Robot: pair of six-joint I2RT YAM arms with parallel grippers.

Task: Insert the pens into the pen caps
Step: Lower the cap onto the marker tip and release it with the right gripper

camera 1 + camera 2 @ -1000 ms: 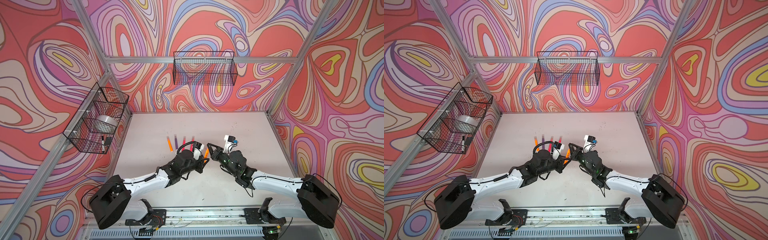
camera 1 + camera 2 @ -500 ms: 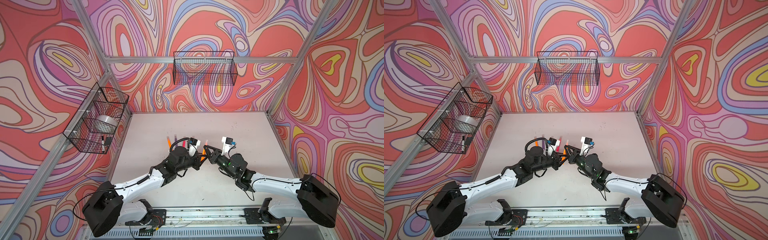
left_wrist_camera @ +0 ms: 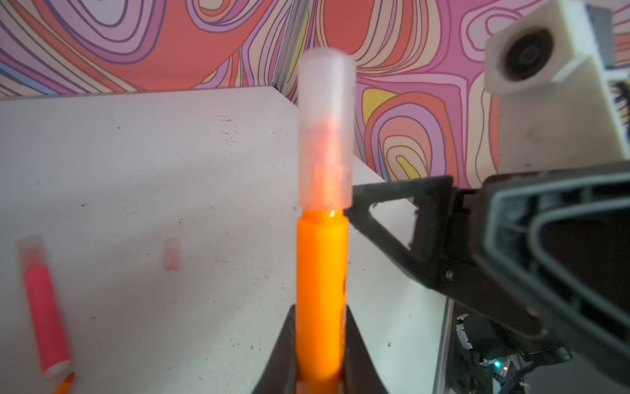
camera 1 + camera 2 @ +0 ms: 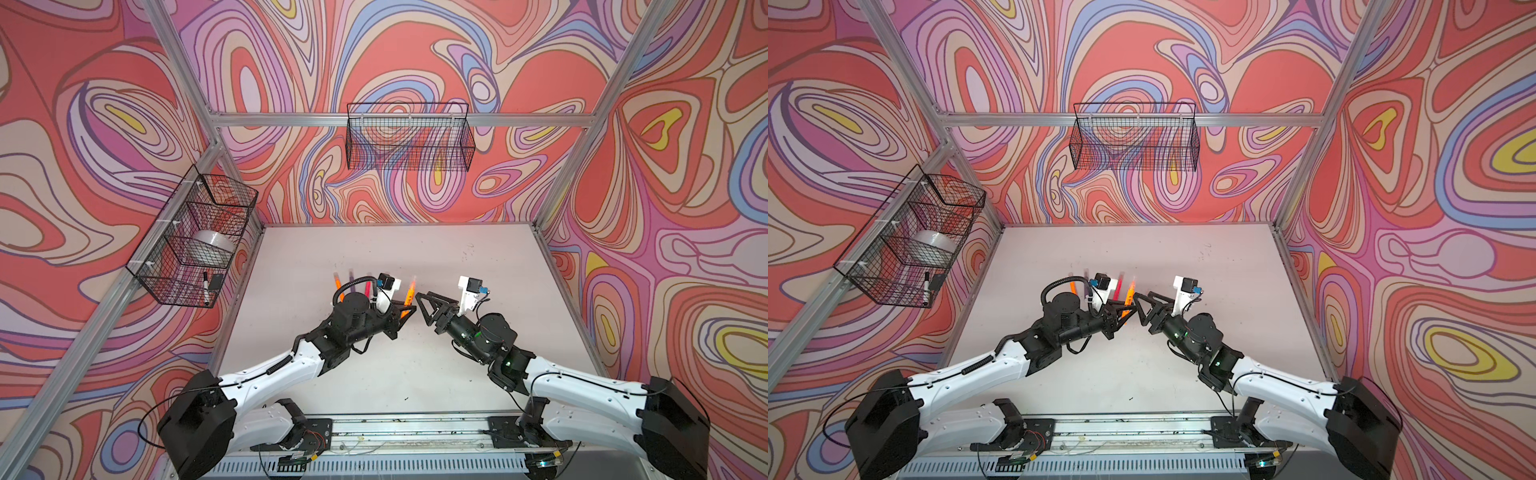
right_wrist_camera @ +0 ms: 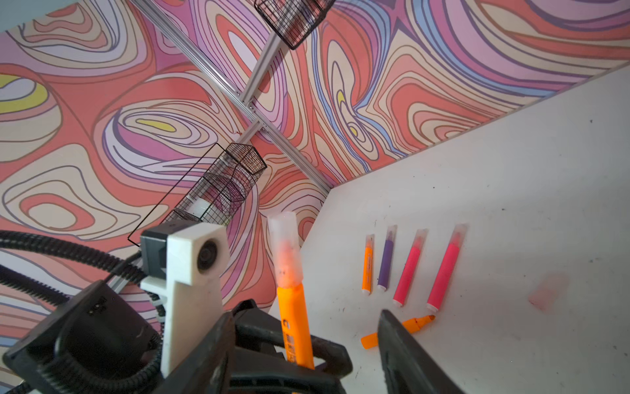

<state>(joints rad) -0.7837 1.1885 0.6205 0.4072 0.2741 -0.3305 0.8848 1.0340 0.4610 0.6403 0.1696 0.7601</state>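
White tabletop [image 4: 415, 257], swirl-patterned walls [image 4: 124, 166]. In both top views the left gripper [image 4: 406, 311] pinches an orange pen [image 4: 409, 297], its cap [image 4: 413, 283] pointing to 12 o'clock. The right gripper [image 4: 422, 309], at 3 o'clock of it, stands spread.

The left wrist view adds the cap seated against the barrel, a right finger [image 3: 405, 187] just beside its rim, and a loose cap [image 3: 172, 254] on the tabletop.

The right wrist view shows four capped pens [image 5: 409, 273] in a row and an uncapped orange pen [image 5: 402, 329] lying flat.

A second ago the right jaws were pressed together at the pen's tip.
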